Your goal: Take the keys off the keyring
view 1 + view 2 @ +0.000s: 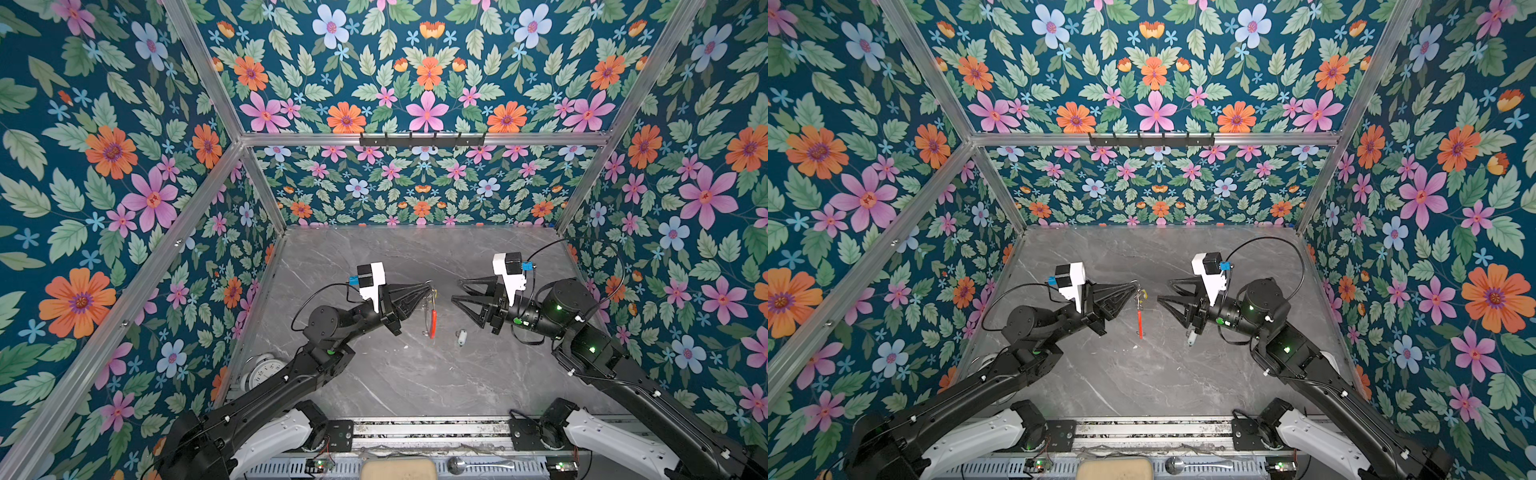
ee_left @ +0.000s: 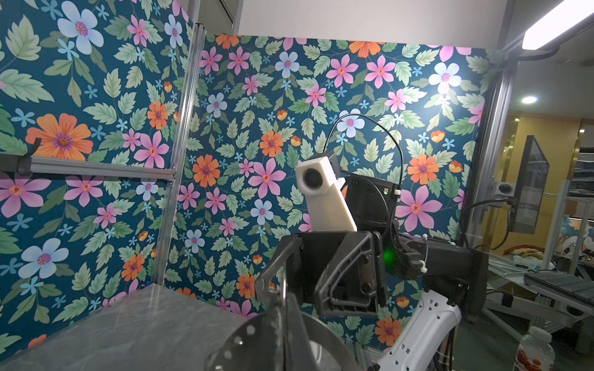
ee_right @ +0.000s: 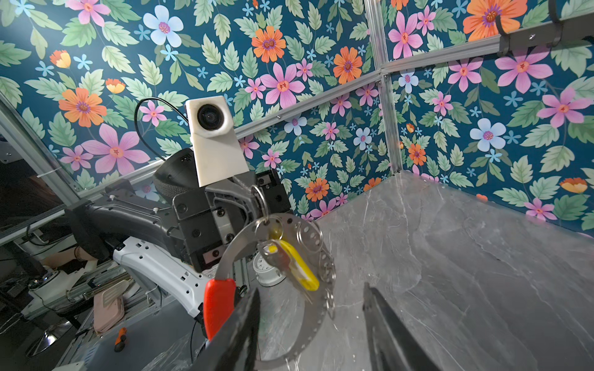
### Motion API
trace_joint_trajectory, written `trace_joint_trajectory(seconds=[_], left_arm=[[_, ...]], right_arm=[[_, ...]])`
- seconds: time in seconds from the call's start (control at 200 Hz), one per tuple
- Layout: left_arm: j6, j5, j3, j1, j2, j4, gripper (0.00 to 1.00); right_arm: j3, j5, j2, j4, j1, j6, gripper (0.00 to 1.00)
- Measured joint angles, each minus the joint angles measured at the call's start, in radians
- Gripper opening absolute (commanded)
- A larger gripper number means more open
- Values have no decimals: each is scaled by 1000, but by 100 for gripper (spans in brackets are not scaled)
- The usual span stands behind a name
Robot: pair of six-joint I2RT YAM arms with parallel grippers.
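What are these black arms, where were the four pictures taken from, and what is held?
Two robot arms with pincer-like grippers work over a grey table. Two pictures look down from overhead; the other two come from cameras on the wrists. The left gripper is shut on the keyring, holding it in the air; a yellow-tagged key hangs on it. The right gripper is open and empty, facing it. A white-tagged key lies on the table, a clock at its edge.

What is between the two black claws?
The keyring, carrying a yellow-tagged key, hangs from the shut left gripper; the open right gripper stands apart from it, in both top views.
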Motion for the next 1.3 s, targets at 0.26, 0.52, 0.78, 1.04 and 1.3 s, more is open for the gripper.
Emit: trace_joint_trajectory(seconds=[0.26,0.52,0.78,1.04,1.3], left_arm=[[-12,8,0,0,6,34,0],[-48,41,-1,0,34,74,0],[-81,63,-1,0,64,126,0],[-100,71,-2,-1,75,154,0],[-101,67,-10,-1,77,159,0]], right_arm=[[15,-32,31,0,7,0,53],[54,-106,74,-8,23,-8,54],[84,-143,114,-30,39,-28,49],[87,-165,142,-54,51,-39,26],[80,-176,126,-45,60,-48,20]])
